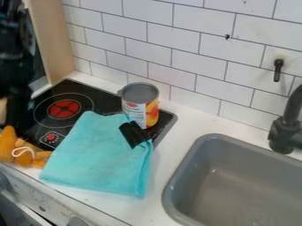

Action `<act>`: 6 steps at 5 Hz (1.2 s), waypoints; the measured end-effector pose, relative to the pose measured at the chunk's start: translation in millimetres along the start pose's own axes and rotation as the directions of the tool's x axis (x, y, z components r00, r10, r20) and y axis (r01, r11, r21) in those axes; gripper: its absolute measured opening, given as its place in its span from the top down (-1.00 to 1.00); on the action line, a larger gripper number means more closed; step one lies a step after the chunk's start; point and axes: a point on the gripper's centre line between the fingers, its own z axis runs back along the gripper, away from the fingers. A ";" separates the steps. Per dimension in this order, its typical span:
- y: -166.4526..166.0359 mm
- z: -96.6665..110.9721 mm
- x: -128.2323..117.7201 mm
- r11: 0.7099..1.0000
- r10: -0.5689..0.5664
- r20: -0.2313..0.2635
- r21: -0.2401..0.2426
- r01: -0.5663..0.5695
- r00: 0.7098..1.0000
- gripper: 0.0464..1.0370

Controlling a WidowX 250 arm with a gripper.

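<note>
- Orange soft toy [8,143]: in the camera view it lies just below my gripper [19,112], at the front left of the stovetop, with a white cord loop [24,151] on it.
- I am at the left edge, low over the black stovetop [106,101]; I cannot tell whether I am spread or pressed together, or whether I pinch anything.
- Just right of me is the stovetop's round burner mark with a red centre [63,109]; below it, a small red-centred dial mark [50,137].
- To my lower right, a turquoise cloth [97,156] lies flat, partly on the stovetop and partly on the white desk [167,165]. A black item [134,134] rests on its upper right corner; I cannot tell what it is.
- Farther right of me, a can [140,105] with a yellow and red label stands upright by the cloth's upper right corner.
- Well apart to my right are the grey sink [236,185] and the black faucet [285,132].
- Beyond me are a pale wooden panel [52,37] and the white tiled wall [153,57].
</note>
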 end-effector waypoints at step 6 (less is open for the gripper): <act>31.8 -35.3 -8.9 0.997 0.068 0.029 -0.023 -0.067 0.997 -0.83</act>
